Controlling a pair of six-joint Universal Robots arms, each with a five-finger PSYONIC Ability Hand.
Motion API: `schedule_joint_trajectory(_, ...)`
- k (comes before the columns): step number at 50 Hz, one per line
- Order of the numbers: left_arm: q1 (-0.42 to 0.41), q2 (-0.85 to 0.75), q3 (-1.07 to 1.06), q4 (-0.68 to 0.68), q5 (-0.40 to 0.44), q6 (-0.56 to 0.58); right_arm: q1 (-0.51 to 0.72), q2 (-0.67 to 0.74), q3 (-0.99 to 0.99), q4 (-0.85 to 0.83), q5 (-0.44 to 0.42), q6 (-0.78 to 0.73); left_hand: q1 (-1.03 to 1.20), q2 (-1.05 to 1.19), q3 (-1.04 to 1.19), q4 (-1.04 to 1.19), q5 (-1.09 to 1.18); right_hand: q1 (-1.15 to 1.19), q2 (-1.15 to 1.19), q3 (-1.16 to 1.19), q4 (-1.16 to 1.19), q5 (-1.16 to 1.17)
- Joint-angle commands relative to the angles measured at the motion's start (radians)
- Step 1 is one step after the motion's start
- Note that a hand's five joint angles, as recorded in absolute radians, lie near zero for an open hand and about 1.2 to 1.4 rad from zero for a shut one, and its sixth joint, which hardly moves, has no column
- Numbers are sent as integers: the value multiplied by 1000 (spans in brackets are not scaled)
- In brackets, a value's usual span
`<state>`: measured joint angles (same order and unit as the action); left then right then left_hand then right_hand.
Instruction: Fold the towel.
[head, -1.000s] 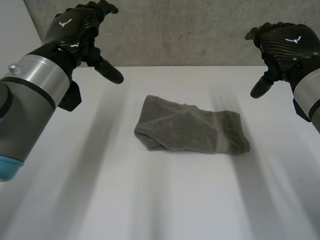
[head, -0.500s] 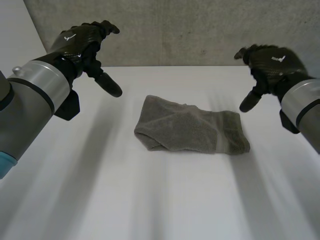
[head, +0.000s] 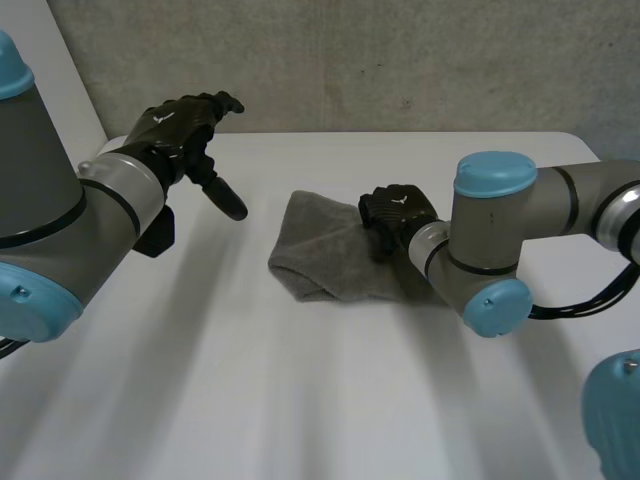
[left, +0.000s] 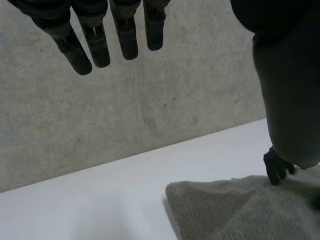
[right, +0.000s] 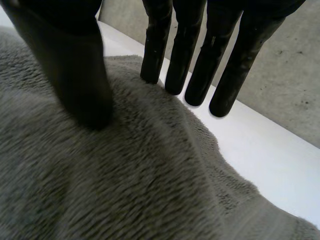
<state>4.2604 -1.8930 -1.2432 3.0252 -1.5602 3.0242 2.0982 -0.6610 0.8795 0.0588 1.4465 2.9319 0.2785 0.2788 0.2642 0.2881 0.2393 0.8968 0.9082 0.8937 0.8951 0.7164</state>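
Hovering above the table (head: 230, 400), well left of the towel (head: 320, 255), the left hand (head: 180, 125) touches nothing. In the left wrist view its fingers (left: 125, 35) hang straight and slightly spread, released, with nothing between them. A grey concrete wall (head: 400, 60) stands behind the table.

The towel is grey terry and lies near the table's middle, flat but loosely bunched, with a rounded fold at its left end. Its right end is hidden behind the right arm (head: 500, 240), which reaches across in front of it.

The right hand (head: 398, 212) rests on the towel, at the far edge about midway along. In the right wrist view its fingers are straight, with the tips at and just past that far edge. The thumb (right: 75, 75) presses the pile apart from them. No cloth is pinched or gathered between thumb and fingers, so the hand is released and pressing flat. The left wrist view shows the same contact from the side.
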Motion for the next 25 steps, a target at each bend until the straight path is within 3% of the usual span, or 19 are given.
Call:
schedule_joint_trajectory(1,-2,-44,-1,14,2,54,6,-12,16,30,-9,-4,-83,-83,-68,-92,-218,498,486,501,499,504)
schedule_joint_trajectory(10,-8,-113,-5,24,8,153,8,-301,286,99,-51,-91,-83,-83,-68,-92,-218,499,488,503,501,505)
schedule_joint_trajectory(15,-8,-147,-1,31,9,183,-9,-538,560,183,-132,-305,-83,-83,-68,-92,-218,499,488,503,501,505)
schedule_joint_trajectory(18,-8,-160,-1,35,9,188,-9,-595,622,233,-152,-362,-83,-83,-68,-92,-218,499,488,503,501,505)
schedule_joint_trajectory(25,-25,-176,-15,43,11,188,-21,-810,878,484,-265,-692,-83,-83,-68,-92,-218,499,488,503,501,505)
